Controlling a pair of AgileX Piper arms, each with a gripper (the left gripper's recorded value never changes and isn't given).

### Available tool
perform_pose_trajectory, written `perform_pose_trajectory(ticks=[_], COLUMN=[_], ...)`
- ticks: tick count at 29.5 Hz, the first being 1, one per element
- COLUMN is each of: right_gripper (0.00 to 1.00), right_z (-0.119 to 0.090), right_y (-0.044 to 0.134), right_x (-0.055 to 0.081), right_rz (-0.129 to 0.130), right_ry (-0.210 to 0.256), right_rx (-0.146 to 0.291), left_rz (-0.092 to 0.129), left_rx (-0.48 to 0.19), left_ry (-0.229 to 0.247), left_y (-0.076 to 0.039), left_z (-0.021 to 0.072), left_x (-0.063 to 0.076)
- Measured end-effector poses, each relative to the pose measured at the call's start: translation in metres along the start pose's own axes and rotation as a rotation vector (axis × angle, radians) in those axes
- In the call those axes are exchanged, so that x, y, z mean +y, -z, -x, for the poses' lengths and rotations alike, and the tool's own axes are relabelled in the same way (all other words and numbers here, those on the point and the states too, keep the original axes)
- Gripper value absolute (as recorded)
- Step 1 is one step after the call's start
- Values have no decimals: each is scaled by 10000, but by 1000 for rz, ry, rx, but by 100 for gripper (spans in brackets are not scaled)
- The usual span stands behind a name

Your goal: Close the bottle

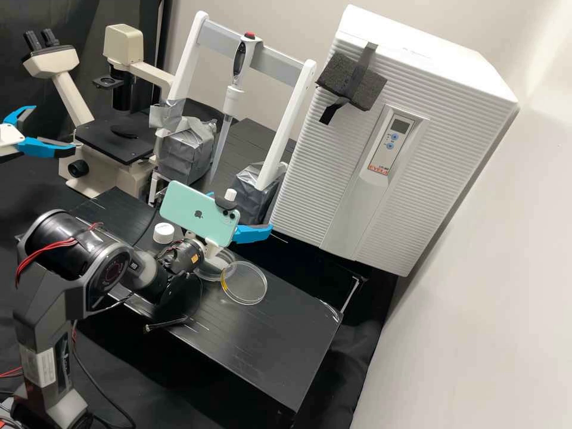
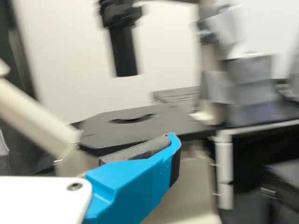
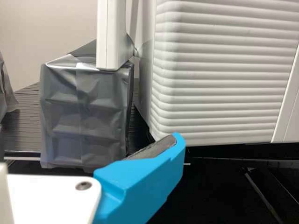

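While the white cap (image 1: 162, 232) sits on the bench (image 1: 268, 333) by my right wrist, my right gripper (image 1: 244, 215) hangs just beyond it, fingers spread, empty; my left gripper (image 1: 52, 130) gapes near the microscope (image 1: 101, 149).

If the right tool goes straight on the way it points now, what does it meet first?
Probably the taped block, with the white box just beside that line; depth is unclear.
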Motion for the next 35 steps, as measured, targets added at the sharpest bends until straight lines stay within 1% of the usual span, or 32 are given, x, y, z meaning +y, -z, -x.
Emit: perform_pose_trajectory(ticks=[1,4,7,9,10,12,14,15,17,20,24,28,29,31,35], right_gripper=[100,100,100,100,100,100,100,100,100,100,100,100,100,100,100], right_z=[0,0,0,0,0,0,0,0,0,0,0,0,0,0,0], right_y=[0,0,0,0,0,0,0,0,0,0,0,0,0,0,0], right_x=[0,0,0,0,0,0,0,0,0,0,0,0,0,0,0], right_rz=[0,0,0,0,0,0,0,0,0,0,0,0,0,0,0], right_ry=[0,0,0,0,0,0,0,0,0,0,0,0,0,0,0], right_rx=[0,0,0,0,0,0,0,0,0,0,0,0,0,0,0], left_rz=[12,28,32,27,30,21,2,-12,-20,-26,-4,20,28,57,87], left_rx=[-21,-75,-114,-152,-173,-214,-256,-282,-318,-338,-316,-298,-294,-283,-260], left_ry=[-4,7,27,43,52,65,82,91,110,117,127,147,156,174,208], left_y=[-17,-70,-122,-176,-204,-254,-296,-321,-354,-360,-318,-308,-308,-300,-266], left_z=[35,160,243,289,314,346,365,377,392,410,445,502,520,550,584], left_x=[7,13,-7,-14,-18,-18,-27,-31,-49,-42,-65,-116,-138,-177,-260])
